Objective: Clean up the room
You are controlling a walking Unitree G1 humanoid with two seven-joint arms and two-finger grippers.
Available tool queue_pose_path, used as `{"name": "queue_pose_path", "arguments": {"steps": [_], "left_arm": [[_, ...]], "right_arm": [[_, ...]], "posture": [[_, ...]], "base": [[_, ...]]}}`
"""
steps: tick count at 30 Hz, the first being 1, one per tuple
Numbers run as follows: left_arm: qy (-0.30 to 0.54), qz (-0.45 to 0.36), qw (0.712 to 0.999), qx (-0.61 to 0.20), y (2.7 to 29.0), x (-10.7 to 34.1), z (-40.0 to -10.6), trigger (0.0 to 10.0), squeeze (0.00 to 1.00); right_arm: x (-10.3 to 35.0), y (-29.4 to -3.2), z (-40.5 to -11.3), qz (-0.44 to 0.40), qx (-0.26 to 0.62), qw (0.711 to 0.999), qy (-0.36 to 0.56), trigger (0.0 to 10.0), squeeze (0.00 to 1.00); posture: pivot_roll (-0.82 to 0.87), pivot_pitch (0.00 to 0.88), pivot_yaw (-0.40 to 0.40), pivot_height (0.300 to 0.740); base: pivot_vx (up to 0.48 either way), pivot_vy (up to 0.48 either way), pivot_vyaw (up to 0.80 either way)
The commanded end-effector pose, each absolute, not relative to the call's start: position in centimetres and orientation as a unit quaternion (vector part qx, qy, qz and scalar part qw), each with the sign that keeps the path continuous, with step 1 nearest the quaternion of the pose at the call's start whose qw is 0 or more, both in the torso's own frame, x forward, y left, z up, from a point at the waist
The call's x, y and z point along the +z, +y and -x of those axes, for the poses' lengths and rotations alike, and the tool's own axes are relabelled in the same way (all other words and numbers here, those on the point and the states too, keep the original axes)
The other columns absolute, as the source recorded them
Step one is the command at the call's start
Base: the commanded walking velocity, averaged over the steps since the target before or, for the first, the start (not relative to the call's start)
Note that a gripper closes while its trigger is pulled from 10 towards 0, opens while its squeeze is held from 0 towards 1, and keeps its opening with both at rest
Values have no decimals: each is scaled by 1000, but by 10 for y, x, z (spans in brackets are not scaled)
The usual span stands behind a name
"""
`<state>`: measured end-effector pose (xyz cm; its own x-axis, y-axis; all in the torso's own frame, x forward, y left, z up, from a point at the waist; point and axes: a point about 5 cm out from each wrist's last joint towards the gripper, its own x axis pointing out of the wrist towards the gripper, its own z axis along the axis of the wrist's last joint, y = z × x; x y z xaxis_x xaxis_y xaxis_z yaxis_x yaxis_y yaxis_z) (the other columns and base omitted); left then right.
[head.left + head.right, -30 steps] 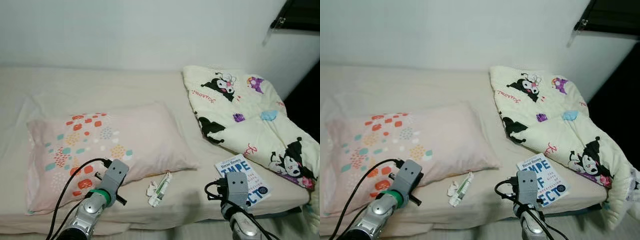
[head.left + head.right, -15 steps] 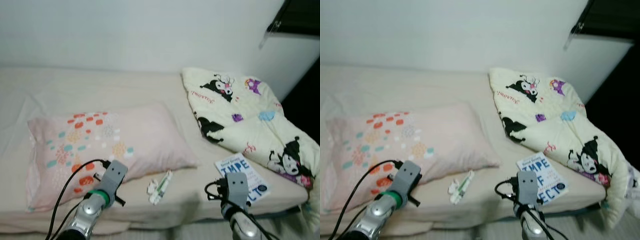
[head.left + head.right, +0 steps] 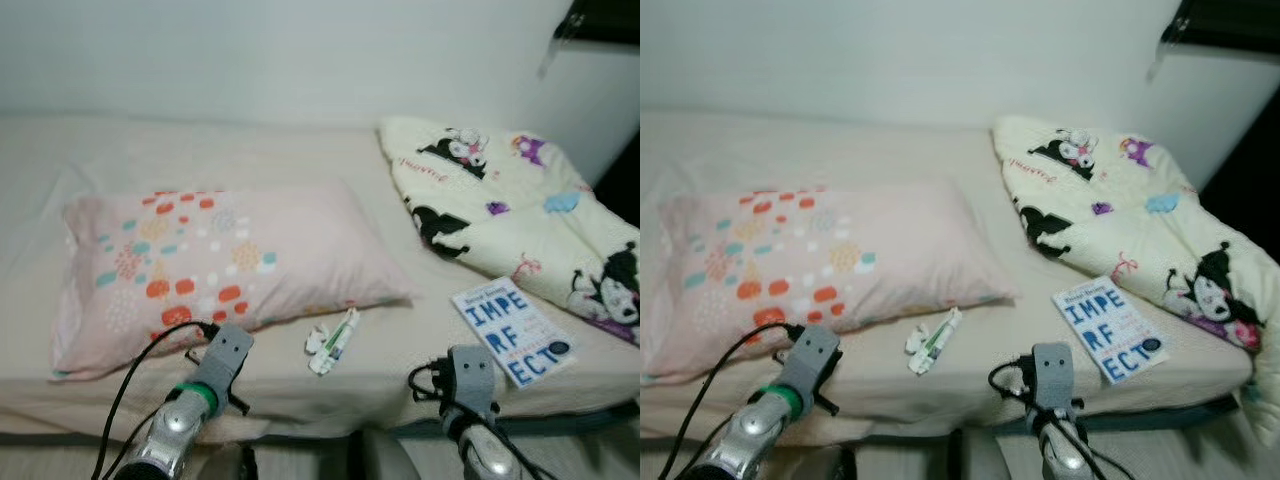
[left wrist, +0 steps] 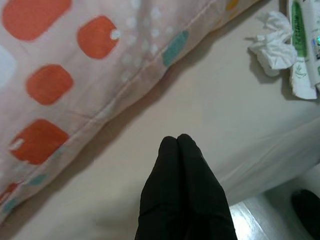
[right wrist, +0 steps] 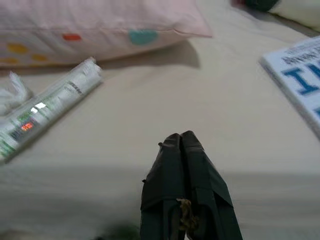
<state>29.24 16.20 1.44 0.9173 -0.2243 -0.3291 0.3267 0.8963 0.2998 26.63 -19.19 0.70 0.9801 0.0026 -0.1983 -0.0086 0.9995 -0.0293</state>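
view shift – camera now lower and nearer the cream-sheeted bed point(image 3: 250, 150) | things unmoved: white-green tube wrapper with crumpled tissue point(image 3: 335, 340) beside spotted pink pillow point(image 3: 220, 265) | left end effector point(image 4: 177, 142), right end effector point(image 5: 181, 140) pressed together, empty – pickup not begun

This is a bedroom in a home. A bed point(image 3: 300, 180) with a plain cream sheet stands against a bare white wall point(image 3: 280, 50). On it lies a pink pillow point(image 3: 215, 265) dotted with orange and teal shapes, and beside that a rumpled cream quilt point(image 3: 520, 210) printed with cartoon characters. Small personal things sit near the bed's front edge: a paperback book point(image 3: 512, 330), a white and green tube point(image 3: 340, 338) and a crumpled tissue point(image 3: 316, 343) just beside it.
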Motion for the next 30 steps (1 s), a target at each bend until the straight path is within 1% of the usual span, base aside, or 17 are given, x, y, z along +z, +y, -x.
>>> {"name": "queue_pose_path", "arguments": {"steps": [1,5,8,9,11,13,14,16,17,18,19,20,23,25,28,29,30], "left_arm": [[126,-173,966,-146,158,23,-300,10000,0],[125,-172,966,-146,157,24,-300,10000,0],[117,-169,968,-143,159,28,-303,10000,0],[117,-169,968,-143,159,28,-303,10000,0],[109,-167,970,-140,160,32,-304,10000,0],[98,-165,972,-138,161,38,-307,10000,0],[98,-165,972,-138,161,38,-307,10000,0],[86,-164,973,-136,162,44,-309,10000,0],[86,-164,973,-136,162,44,-309,10000,0],[79,-165,974,-136,163,47,-310,10000,0],[74,-167,974,-135,166,50,-310,10000,0],[74,-167,974,-135,166,50,-310,10000,0],[67,-169,974,-134,169,53,-309,10000,0],[65,-170,974,-132,172,53,-306,10000,0],[64,-170,974,-132,173,54,-304,10000,0],[60,-170,975,-132,174,57,-303,10000,0],[60,-170,975,-132,174,57,-303,10000,0]], "right_arm": [[27,-184,-281,2,32,998,56,10000,0],[31,-181,-283,1,46,998,46,10000,0],[56,-157,-293,-25,129,991,-4,10000,0],[56,-157,-293,-25,129,991,-4,10000,0],[62,-147,-295,-29,159,987,-10,10000,0],[53,-142,-295,-23,178,984,23,10000,0],[53,-142,-295,-23,178,984,23,10000,0],[35,-138,-291,-12,207,975,82,10000,0],[35,-138,-291,-12,207,975,82,10000,0],[26,-139,-287,-4,221,969,109,10000,361],[16,-144,-281,9,241,960,141,10000,1000],[16,-144,-281,9,241,960,141,10000,1000],[6,-155,-273,4,259,949,179,10000,1000],[8,-164,-271,-25,278,943,183,10000,1000],[18,-167,-279,-60,286,942,164,10000,1000],[27,-168,-293,-78,264,950,145,10000,1000],[27,-168,-293,-78,264,950,145,10000,1000]], "posture": [[-72,45,-14,601],[-72,45,-14,601],[-72,53,-9,601],[-72,53,-9,601],[-60,62,-9,601],[-52,70,-8,601],[-52,70,-8,601],[-36,83,-9,601],[-36,83,-9,601],[-28,88,-11,601],[-19,93,-14,601],[-19,93,-14,601],[-15,99,-18,601],[-9,110,-22,601],[7,123,-26,601],[14,129,-27,601],[14,129,-27,601]], "base": [[0,0,0],[0,0,0],[0,0,0],[0,0,0],[0,0,0],[0,0,0],[0,0,0],[0,0,0],[0,0,0],[0,0,0],[0,0,0],[0,0,0],[0,0,0],[0,0,0],[0,0,0],[0,0,0],[0,0,0]]}}
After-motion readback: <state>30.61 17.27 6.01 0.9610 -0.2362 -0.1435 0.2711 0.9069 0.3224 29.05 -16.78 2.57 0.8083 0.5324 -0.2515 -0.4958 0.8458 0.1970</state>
